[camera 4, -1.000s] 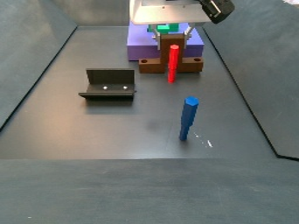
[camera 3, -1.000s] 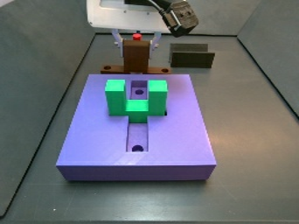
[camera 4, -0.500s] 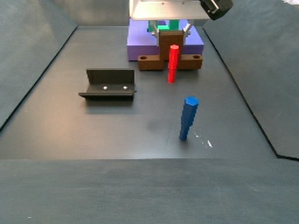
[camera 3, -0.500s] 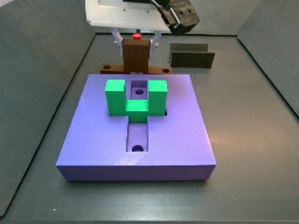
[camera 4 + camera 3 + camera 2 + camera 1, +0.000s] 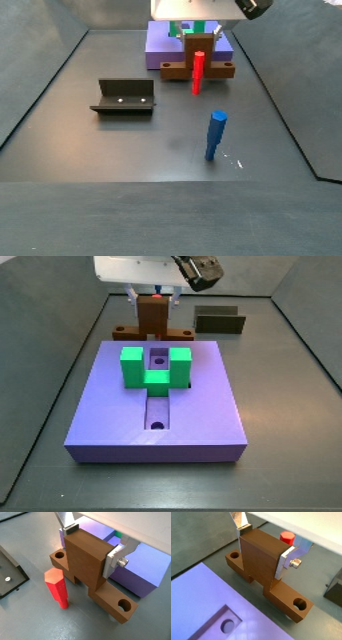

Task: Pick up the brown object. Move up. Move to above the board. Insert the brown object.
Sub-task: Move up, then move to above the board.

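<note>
The gripper [image 5: 154, 298] is shut on the upright chunk of the brown object [image 5: 152, 320], just behind the board's far edge. In both wrist views the silver fingers [image 5: 288, 558] [image 5: 115, 558] press the chunk's two sides, and the gripper [image 5: 264, 543] [image 5: 90, 543] holds it upright. The flat bar with round holes [image 5: 298, 603] [image 5: 123, 604] hangs below the chunk. The purple-blue board [image 5: 201, 406] lies in front, bearing the green U-shaped block [image 5: 155, 367] over its central groove. It also shows in a side view [image 5: 163, 42].
A red peg [image 5: 198, 72] [image 5: 58, 587] stands close beside the brown object. A blue peg [image 5: 215, 135] stands further out on the grey floor. The fixture [image 5: 124, 96] stands to one side. A dark olive-grey block [image 5: 218, 321] lies behind the board.
The gripper has moved slightly upward with the brown object in its grip. The board, pegs and fixture have not moved.
</note>
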